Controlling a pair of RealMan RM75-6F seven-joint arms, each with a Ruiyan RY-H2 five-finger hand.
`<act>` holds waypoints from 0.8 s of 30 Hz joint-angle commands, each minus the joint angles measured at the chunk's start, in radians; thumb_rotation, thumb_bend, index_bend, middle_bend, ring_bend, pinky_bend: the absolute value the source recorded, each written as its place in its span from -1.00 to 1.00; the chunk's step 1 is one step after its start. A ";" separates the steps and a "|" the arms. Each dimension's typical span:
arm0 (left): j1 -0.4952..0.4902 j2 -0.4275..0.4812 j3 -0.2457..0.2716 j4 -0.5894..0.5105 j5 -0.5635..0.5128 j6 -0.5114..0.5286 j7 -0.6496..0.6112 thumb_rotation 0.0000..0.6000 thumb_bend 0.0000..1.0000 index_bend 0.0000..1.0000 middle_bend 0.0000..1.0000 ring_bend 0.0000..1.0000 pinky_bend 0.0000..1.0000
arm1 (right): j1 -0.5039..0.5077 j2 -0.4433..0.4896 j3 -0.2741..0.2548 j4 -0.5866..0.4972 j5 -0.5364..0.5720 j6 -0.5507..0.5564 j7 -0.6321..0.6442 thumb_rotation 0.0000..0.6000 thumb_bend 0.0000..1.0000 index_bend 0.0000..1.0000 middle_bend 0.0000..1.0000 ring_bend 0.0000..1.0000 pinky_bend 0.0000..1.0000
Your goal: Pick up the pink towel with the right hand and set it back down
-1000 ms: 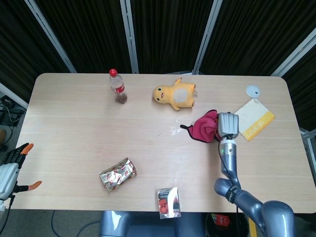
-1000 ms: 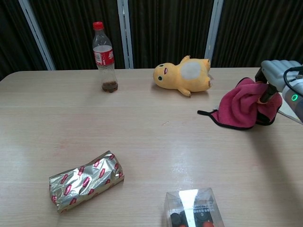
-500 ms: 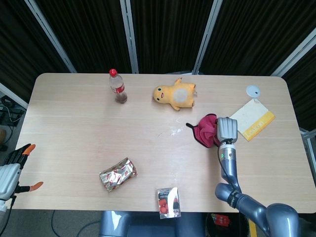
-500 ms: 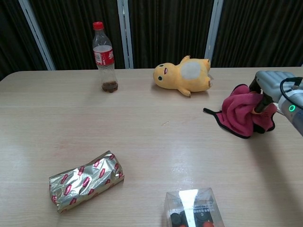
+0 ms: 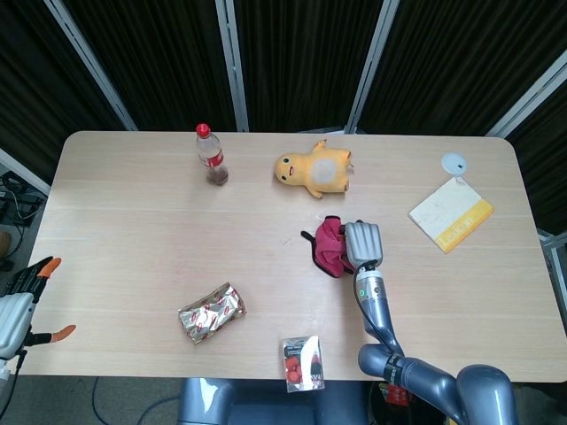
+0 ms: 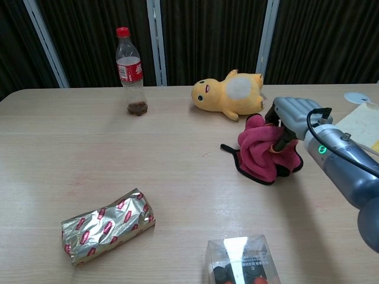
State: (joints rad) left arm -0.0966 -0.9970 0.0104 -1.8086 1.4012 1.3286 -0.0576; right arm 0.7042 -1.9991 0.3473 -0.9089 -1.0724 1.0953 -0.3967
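Carried leftward from its spot beside the yellow notebook (image 5: 451,213), the pink towel (image 5: 329,245) is now bunched in the right hand (image 5: 362,243) near the middle of the table, just below the yellow plush toy (image 5: 314,171). Seen from the head camera, the fingers close over the towel's right side while a dark-edged corner trails toward the left. The left hand (image 5: 19,312) sits off the table's near-left corner, orange-tipped fingers apart and holding nothing.

From the chest camera, the right hand (image 6: 291,117) pinches the towel (image 6: 262,149) by its upper folds, and the loose lower hem looks to brush or hang just over the tabletop; which of the two cannot be told. The plush toy (image 6: 232,93) lies just behind the bundle.

Risk from here, as a judgement: the hold takes only a gathered fold, so cloth may slide out before it is released. A dragging hem could also catch on the surface, and further drift toward the toy might nudge it. The bottle (image 6: 130,70), foil packet (image 6: 106,227) and clear box (image 6: 243,260) stand well apart.
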 commanded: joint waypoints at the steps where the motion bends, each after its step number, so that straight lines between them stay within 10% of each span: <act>1: -0.001 0.002 0.001 0.002 0.004 -0.002 -0.006 1.00 -1.00 -1.00 -1.00 -1.00 -1.00 | -0.014 0.068 -0.023 -0.072 -0.035 0.026 -0.035 1.00 -0.59 0.50 0.26 0.01 0.38; 24: 0.004 -0.040 0.010 0.020 0.069 0.043 0.071 1.00 -1.00 -1.00 -1.00 -1.00 -1.00 | -0.252 0.598 -0.098 -0.633 -0.099 0.220 -0.097 1.00 -0.59 0.50 0.25 0.00 0.38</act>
State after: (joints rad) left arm -0.0934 -1.0351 0.0195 -1.7908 1.4685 1.3700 0.0115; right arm 0.4693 -1.4209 0.2559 -1.5222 -1.1674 1.3006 -0.4976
